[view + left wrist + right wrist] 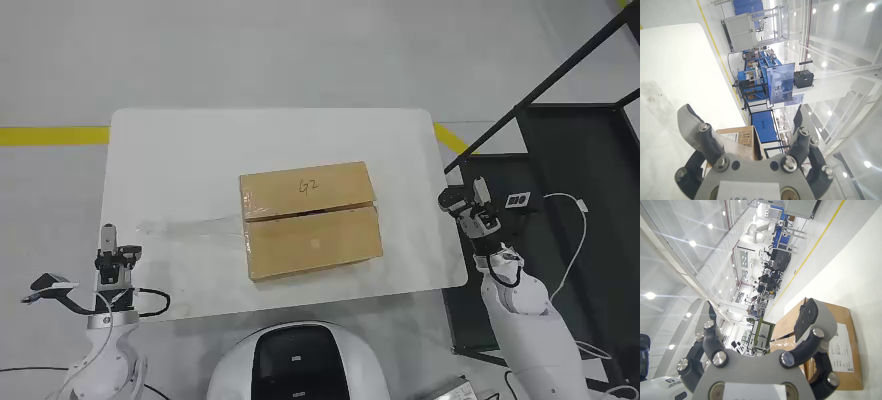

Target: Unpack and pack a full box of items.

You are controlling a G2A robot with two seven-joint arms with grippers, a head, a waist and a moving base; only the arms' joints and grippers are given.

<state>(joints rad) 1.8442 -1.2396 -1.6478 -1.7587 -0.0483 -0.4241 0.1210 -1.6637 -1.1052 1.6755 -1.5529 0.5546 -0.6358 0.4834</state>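
Well, top view: box (310, 220) sits mid-table (180, 150), flaps shut, seam running 9-to-3. Left gripper (110, 262) is at 8 o'clock, right gripper (470, 210) at 3 past the table edge, both well apart from the box.

Left wrist view: left gripper (744, 109) spread wide, empty. A clear strip (655, 94) lies on the table near it — possible snag on the way to the box (742, 136).

Right wrist view: right gripper (759, 308) wide, empty, box (842, 321) beyond. Prying one flap alone would likely slide the box.
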